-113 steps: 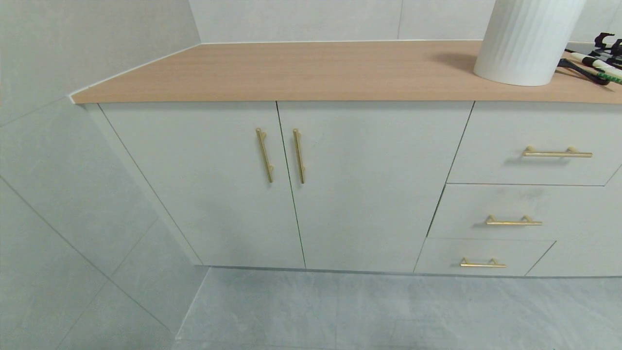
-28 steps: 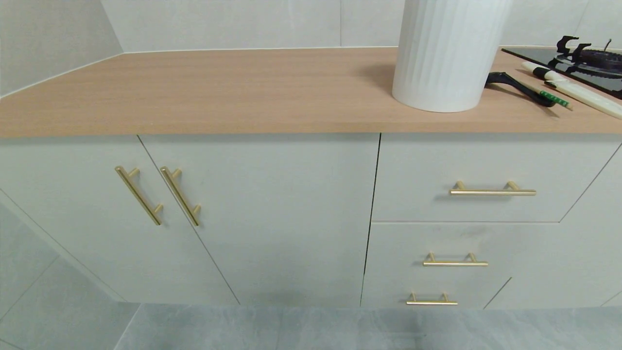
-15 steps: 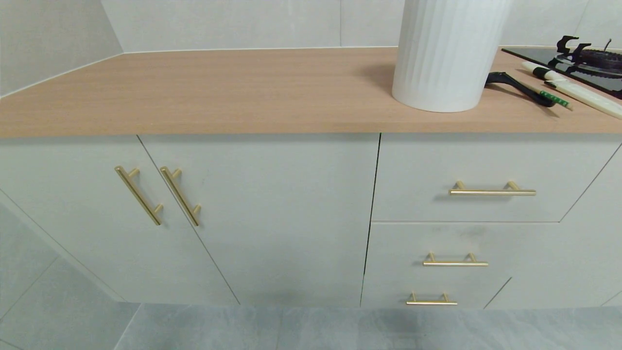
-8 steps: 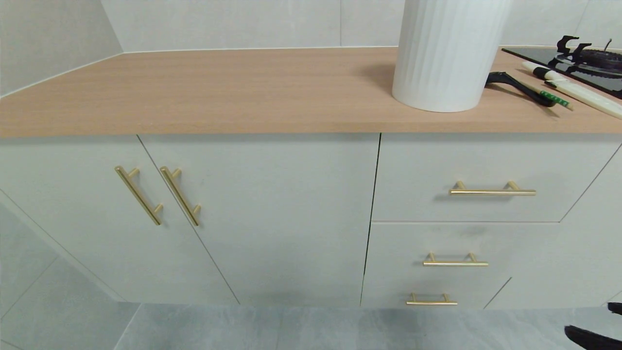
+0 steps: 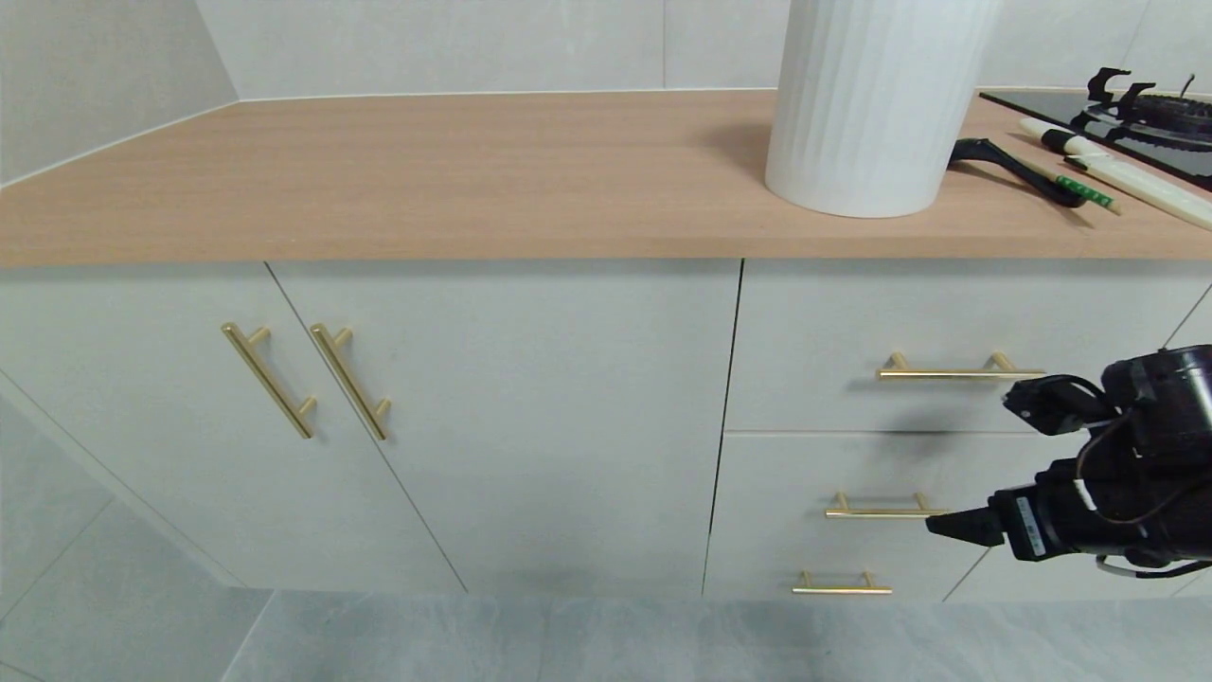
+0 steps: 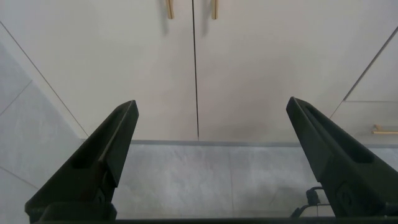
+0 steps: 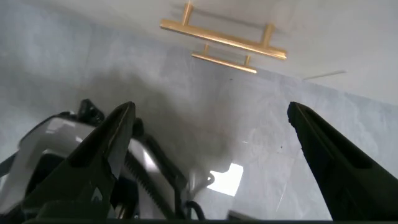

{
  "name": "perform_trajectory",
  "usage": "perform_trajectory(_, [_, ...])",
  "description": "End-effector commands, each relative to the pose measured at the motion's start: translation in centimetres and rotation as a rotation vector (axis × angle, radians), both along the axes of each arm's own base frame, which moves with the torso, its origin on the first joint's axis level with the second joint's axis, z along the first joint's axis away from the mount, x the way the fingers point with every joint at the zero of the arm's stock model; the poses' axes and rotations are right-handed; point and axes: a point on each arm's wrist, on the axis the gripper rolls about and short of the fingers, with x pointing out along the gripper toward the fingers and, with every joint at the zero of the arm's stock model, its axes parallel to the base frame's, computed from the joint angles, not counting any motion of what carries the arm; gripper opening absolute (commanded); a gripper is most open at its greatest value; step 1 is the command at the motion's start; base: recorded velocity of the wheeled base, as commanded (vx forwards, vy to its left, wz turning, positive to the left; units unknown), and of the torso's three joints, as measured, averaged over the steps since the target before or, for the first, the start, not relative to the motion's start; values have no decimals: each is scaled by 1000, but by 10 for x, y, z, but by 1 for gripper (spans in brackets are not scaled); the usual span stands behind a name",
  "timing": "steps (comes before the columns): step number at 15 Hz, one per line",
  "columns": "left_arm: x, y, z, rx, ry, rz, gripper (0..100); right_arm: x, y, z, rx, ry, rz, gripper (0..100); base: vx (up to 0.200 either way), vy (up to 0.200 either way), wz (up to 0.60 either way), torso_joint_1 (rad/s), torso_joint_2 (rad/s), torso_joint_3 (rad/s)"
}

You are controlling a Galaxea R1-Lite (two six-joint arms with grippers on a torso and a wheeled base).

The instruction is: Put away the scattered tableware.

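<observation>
On the wooden counter, right of a tall white ribbed container, lie a black-handled utensil, a thin stick with green marks and a white-handled knife. My right gripper is open, low at the right in front of the drawers, at the right end of the middle drawer handle. In its wrist view the right gripper is empty, with two brass handles beyond it. My left gripper is open and empty, facing the cabinet doors near the floor.
A black stove sits at the counter's far right. Below the counter are two doors with brass handles and a third, lowest drawer handle. Grey tiled floor lies in front, and a wall closes the left side.
My right gripper has moved down and out from the lower right corner toward the drawers. Over the longer span the head camera shifted right along the counter.
</observation>
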Motion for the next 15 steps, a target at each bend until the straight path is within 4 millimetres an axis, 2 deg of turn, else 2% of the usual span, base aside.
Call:
perform_trajectory(1, [0,0,0,0,2,1,100,21,6,-31,-12,87,8,100,0,0,0,0,0,0])
perform_trajectory(5, [0,0,0,0,0,1,100,35,13,-56,-42,44,-13,100,0,0,0,0,0,0])
perform_trajectory(7, [0,0,0,0,0,1,100,48,16,-74,-44,-18,-107,100,0,0,0,0,0,0])
perform_trajectory(10, [0,0,0,0,0,1,100,52,25,-79,-36,-62,-138,100,0,0,0,0,0,0])
perform_trajectory(12, [0,0,0,0,0,1,100,56,26,-82,-57,-65,-208,100,0,0,0,0,0,0])
perform_trajectory(15, [0,0,0,0,0,1,100,60,29,-84,-49,-105,-213,100,0,0,0,0,0,0])
